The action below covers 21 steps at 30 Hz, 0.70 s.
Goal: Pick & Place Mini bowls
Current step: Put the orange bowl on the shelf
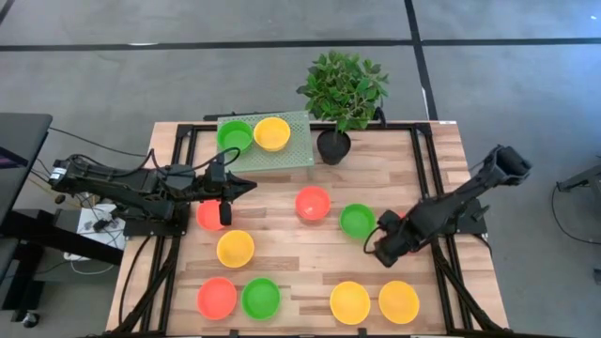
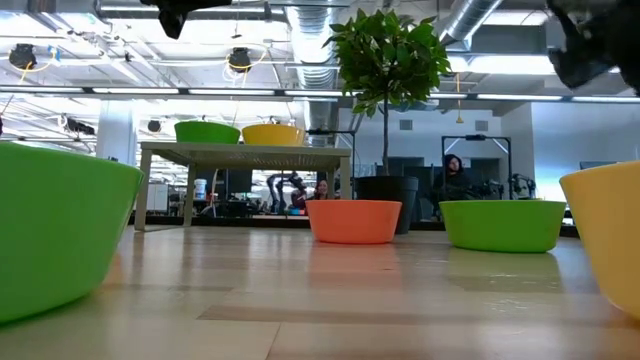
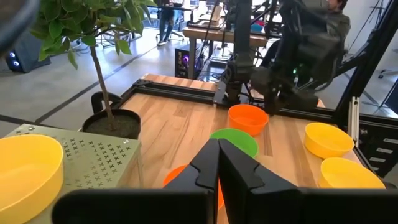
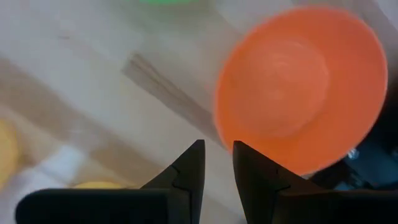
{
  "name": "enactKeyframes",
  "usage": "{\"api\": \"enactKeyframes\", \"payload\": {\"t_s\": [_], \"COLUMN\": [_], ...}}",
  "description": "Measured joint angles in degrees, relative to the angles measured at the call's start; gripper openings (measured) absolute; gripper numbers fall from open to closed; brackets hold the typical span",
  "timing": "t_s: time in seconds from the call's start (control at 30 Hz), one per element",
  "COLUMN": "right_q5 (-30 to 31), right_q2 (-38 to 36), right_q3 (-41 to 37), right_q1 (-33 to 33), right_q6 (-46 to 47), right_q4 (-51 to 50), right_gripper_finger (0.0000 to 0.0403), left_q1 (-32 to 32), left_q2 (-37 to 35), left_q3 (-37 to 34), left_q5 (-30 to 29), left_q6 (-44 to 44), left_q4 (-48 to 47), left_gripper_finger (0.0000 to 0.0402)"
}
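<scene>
Wooden table [image 1: 310, 249], items listed left to right.

1. Left gripper [image 1: 249, 185]: fingers pressed together, holding nothing, hanging over the left half of the table and pointing towards its middle. A red bowl [image 1: 208, 216] sits just below and beside that arm, partly hidden by it.
2. Loose bowls, left half: yellow bowl [image 1: 235, 248], then a red bowl [image 1: 217, 298] and a green bowl [image 1: 260, 298] side by side at the near edge.
3. Green perforated stand [image 1: 296, 150] at the far edge, the only container in use. It holds two bowls, a green one [image 1: 235, 136] and a yellow one [image 1: 272, 133], touching or nearly so.
4. Potted plant [image 1: 343, 94], just beside the stand; not part of the job.
5. Middle: red bowl [image 1: 313, 203], green bowl [image 1: 357, 221], both upright and empty.
6. Near edge, right half: a pair of yellow bowls [image 1: 349, 301] and [image 1: 398, 301].
7. Right gripper [image 4: 217, 149]: fingers slightly parted, nothing between them. An orange bowl [image 4: 298, 81] lies just ahead of the fingertips and off to one side, apart from them. Round, so no long axis; any rim point would serve. This arm is by far the nearer to it.
</scene>
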Motion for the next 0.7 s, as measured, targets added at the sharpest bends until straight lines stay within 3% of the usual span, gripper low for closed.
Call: {"api": "enactKeyframes", "payload": {"t_s": [0.43,0.7], "right_q5": [0.0,-0.1], "right_q2": [4.1,4.0], "right_q3": [-1.2,-5.7], "right_q1": [-0.7,-0.7], "right_q6": [0.0,2.3], "right_q4": [4.5,5.9], "right_gripper_finger": [0.0077,0.0077], "left_q1": [0.0,0.0], "left_q2": [0.0,0.0], "left_q3": [0.0,0.0], "left_q5": [0.0,0.0], "left_q6": [0.0,0.0], "left_q4": [0.8,1.3], "left_gripper_finger": [0.0007,0.0011]}}
